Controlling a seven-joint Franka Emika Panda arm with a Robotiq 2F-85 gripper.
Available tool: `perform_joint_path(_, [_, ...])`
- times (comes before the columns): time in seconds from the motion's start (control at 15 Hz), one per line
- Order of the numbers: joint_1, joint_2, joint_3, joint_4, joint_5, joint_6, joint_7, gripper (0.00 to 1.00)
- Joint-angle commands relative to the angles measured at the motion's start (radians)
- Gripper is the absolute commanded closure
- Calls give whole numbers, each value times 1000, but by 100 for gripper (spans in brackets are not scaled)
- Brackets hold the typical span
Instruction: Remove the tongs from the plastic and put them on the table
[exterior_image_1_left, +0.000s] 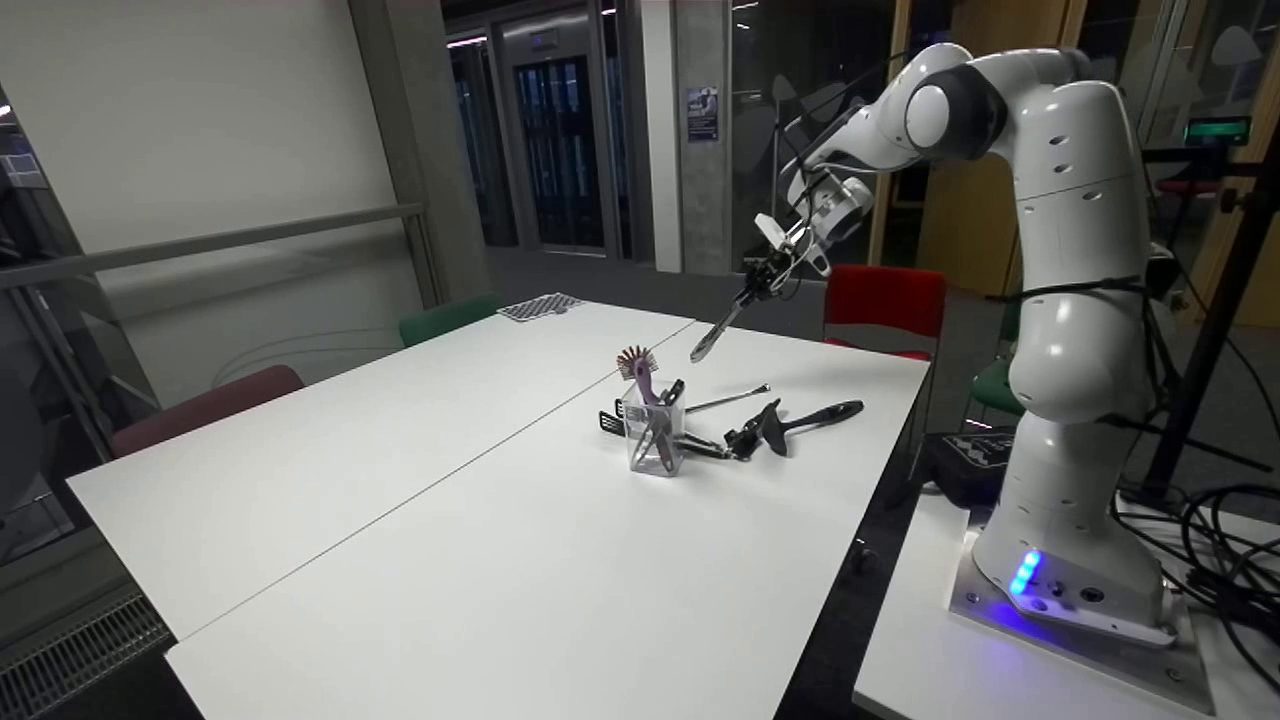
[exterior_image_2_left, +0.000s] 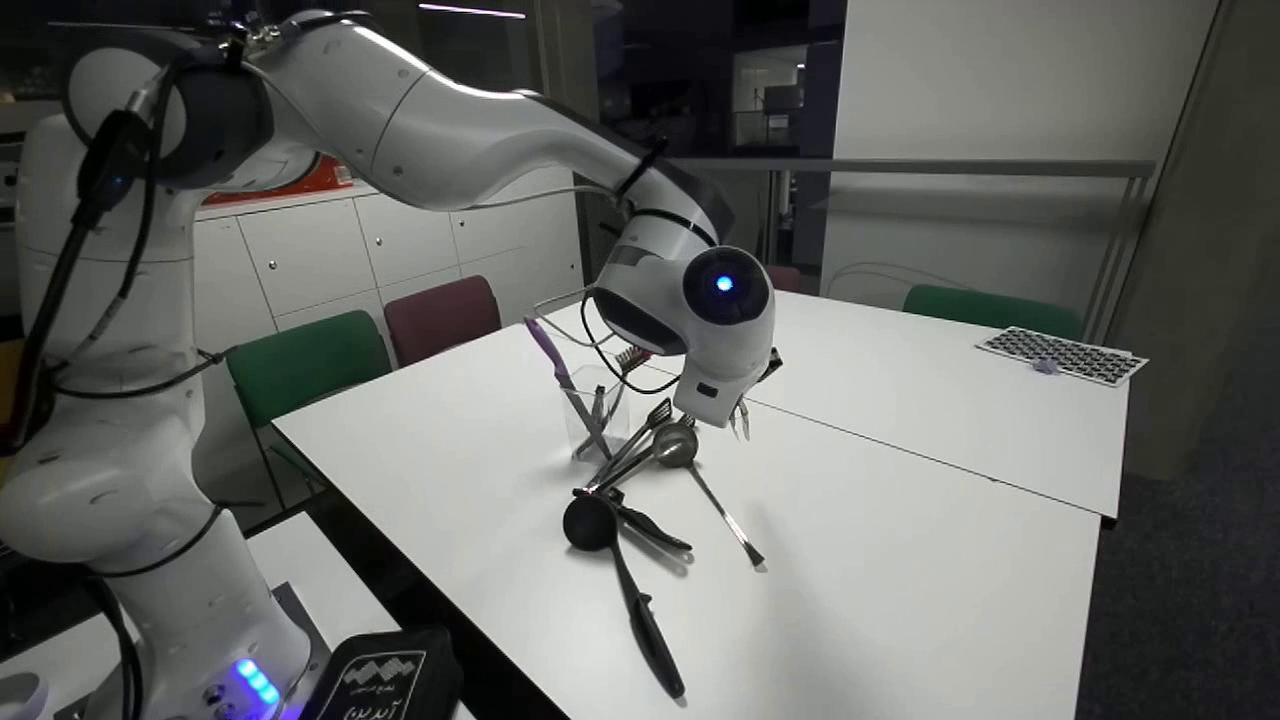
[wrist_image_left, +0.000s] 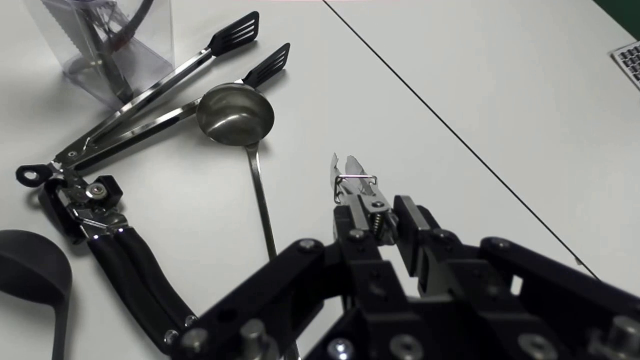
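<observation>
Both exterior views look dim at the back, but the table (exterior_image_1_left: 450, 560) is bright white. Blue lights (exterior_image_1_left: 1025, 573) glow at the lower right in an exterior view. In the wrist view, the metal ladle (wrist_image_left: 235, 117) shines, with soft shadows nearby.

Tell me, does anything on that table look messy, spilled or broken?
No spill or breakage shows. Beside the clear holder, though, it looks untidy: slotted tongs lie splayed, a metal ladle overlaps one of their arms, and a can opener crowds their hinge end, all loose on the white table rather than stowed.
</observation>
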Motion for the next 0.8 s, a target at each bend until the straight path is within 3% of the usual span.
perform_joint_path(0.0, [-43, 90, 18, 93, 38, -59, -22, 95])
perform_joint_path(0.73, [-65, 300, 49, 320, 4, -56, 23, 95])
